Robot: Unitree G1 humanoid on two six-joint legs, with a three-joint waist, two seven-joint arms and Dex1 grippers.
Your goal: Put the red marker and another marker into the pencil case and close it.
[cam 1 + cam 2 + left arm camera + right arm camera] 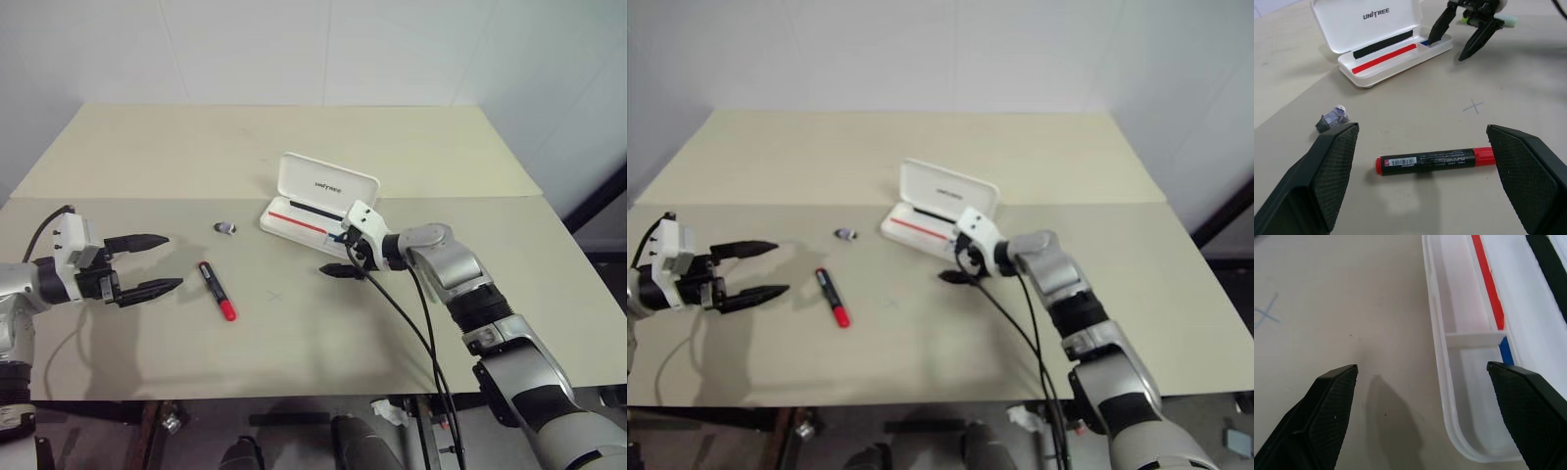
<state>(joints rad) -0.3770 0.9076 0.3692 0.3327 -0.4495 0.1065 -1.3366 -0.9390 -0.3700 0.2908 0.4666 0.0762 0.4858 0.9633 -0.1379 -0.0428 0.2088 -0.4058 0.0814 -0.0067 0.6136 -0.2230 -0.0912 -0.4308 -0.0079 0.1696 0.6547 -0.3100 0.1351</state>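
The pencil case (318,204) lies open just above the middle of the head view, its lid tipped up at the back, and no marker is visible inside it, so the task appears to be at its first loading step. The right gripper (342,257) hangs over the case's near end with its black fingers spread wide and empty, one over the tray and one over the table (294,333). The left gripper (147,264), at the left edge, is likewise wide open and empty, aimed toward the red marker (217,291), which lies flat left of centre. The next move probably calls for closing the right gripper on the case's side wall; the marker's slim round barrel may roll. The case is smooth, hard white plastic with rounded corners; the finger pads are finely textured. A small grey-purple cap (226,228) sits between marker and case.
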